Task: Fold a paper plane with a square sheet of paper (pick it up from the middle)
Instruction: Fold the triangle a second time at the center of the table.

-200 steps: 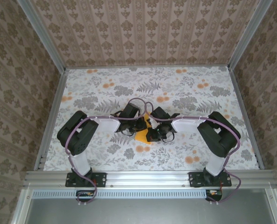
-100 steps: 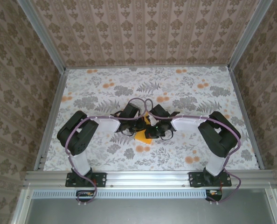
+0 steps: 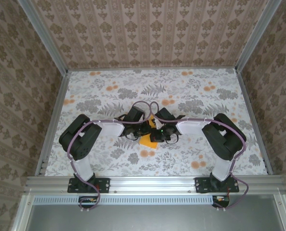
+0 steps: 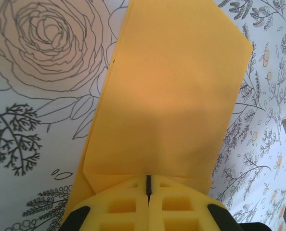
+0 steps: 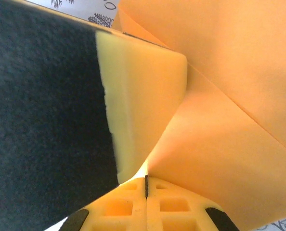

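Paper [image 3: 147, 141] lying on floral tabletop [image 3: 205, 96].

A floral tablecloth [image 3: 201, 144] lies between brown damask-patterned walls [image 3: 148, 29].

2 hands [image 4: 148, 182] [image 5: 146, 182], 1 paper sheet [image 4: 172, 96]

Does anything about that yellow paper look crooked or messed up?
Slightly. On the square sheet of paper, folded over, a lower layer peeks out along its left edge in the left wrist view, so the edges don't line up.
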Robot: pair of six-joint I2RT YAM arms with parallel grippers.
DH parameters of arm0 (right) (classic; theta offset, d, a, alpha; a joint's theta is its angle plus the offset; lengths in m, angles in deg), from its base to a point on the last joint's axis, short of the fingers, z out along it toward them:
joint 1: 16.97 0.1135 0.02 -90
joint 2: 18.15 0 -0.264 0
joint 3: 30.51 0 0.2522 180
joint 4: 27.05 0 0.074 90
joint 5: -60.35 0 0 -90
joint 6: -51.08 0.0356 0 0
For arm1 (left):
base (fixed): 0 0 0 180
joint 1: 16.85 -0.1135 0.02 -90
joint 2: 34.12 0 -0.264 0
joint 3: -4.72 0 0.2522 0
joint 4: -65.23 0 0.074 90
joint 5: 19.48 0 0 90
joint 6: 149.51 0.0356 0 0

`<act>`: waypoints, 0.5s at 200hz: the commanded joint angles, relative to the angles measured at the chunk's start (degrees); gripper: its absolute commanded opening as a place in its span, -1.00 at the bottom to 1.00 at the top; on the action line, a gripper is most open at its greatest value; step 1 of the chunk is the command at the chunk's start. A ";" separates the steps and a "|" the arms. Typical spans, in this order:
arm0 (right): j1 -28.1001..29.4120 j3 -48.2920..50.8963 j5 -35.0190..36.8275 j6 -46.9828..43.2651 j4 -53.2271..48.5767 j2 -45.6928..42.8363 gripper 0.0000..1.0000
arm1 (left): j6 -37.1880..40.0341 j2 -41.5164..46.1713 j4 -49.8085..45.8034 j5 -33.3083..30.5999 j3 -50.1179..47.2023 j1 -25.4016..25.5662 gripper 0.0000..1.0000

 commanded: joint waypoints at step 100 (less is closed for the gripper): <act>0.06 10.29 -6.85 -4.82 -8.37 -6.74 -0.95 | -1.09 -3.08 -9.44 -4.25 -3.65 0.67 -0.98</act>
